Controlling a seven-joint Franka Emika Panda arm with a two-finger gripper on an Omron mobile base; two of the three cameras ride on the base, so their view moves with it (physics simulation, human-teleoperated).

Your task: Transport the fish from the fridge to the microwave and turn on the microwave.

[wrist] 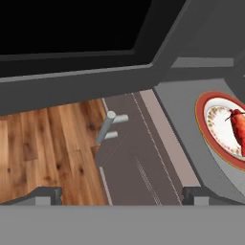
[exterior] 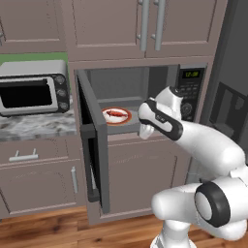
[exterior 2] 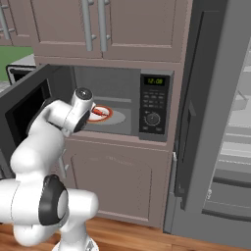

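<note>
— Mauve cabinets [exterior: 111, 24] frame the left base view; what sits below them?
— The microwave [exterior: 145, 97], door [exterior: 94, 145] swung wide, with the fish [exterior: 115, 114] on a red-rimmed plate [exterior: 127, 116] inside. A silver toaster oven [exterior: 34, 87] stands left.
— Right base view?
— Same fish [exterior 2: 99, 111] inside; fridge [exterior 2: 215, 122] open alongside.
— Hand view?
— Gripper [wrist: 122, 196] spread wide, holding nothing, over the wood floor [wrist: 43, 148]; plate and fish at right.
</note>
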